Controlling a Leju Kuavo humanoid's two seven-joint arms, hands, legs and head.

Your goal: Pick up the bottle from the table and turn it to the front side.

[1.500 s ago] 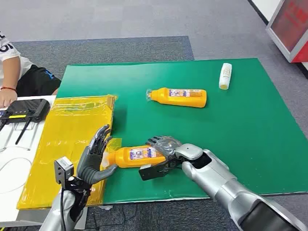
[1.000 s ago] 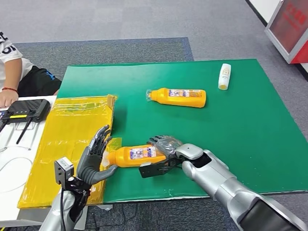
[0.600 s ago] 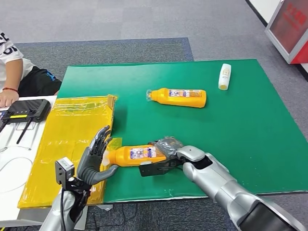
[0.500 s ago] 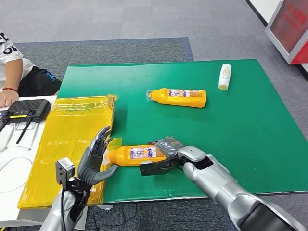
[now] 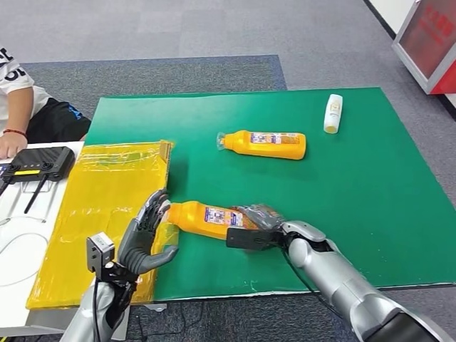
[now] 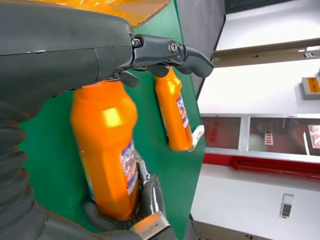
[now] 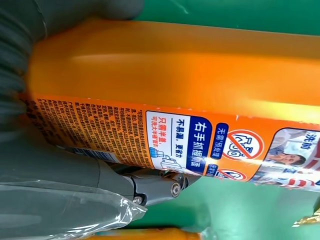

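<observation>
An orange bottle (image 5: 206,219) with a printed label hangs a little above the green mat (image 5: 344,192), lying sideways with its cap end toward the left. My right hand (image 5: 258,228) grips its base end; the right wrist view shows the fingers (image 7: 158,187) wrapped around the bottle (image 7: 170,80) just under the label. My left hand (image 5: 144,236) is open, with its fingertips (image 5: 156,211) beside the cap; I cannot tell if they touch. In the left wrist view the bottle (image 6: 103,145) lies below the left index finger.
A second orange bottle (image 5: 263,144) lies mid-mat and a small white bottle (image 5: 333,112) at the back right. A flat cardboard box wrapped in yellow tape covers the left side beside a black router (image 5: 38,162). A person (image 5: 16,100) sits at the far left.
My right hand has raised the bottle off the mat and turned it, so its cap end has shifted slightly toward my left fingertips. The left hand has barely moved.
</observation>
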